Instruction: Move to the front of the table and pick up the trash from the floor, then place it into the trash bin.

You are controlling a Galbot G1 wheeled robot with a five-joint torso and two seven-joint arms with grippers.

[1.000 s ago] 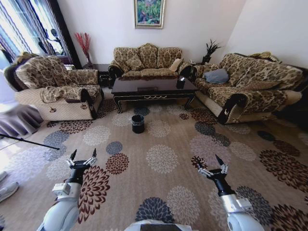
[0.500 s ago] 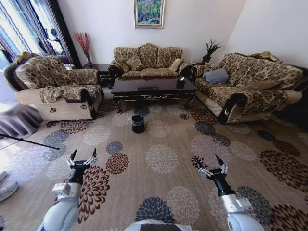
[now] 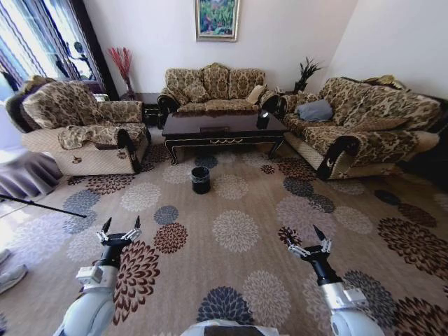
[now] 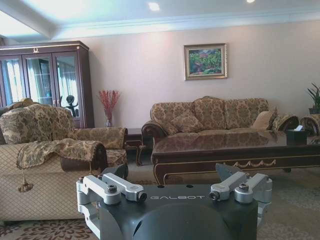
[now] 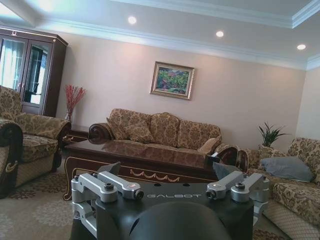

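Observation:
The long dark table stands at the far side of the flower-patterned floor, before the middle sofa. In front of it, on the carpet, sits the small black trash bin. From this distance I cannot make out the trash. My left gripper hovers open over the near carpet on the left. On the right, my right gripper is also open and holds nothing. Both wrist views look level across the room at the table past each open gripper.
A sofa stands behind the table, an armchair on the left and a long sofa on the right. A black box sits on the table. A thin black rod and a shoe lie at the left edge.

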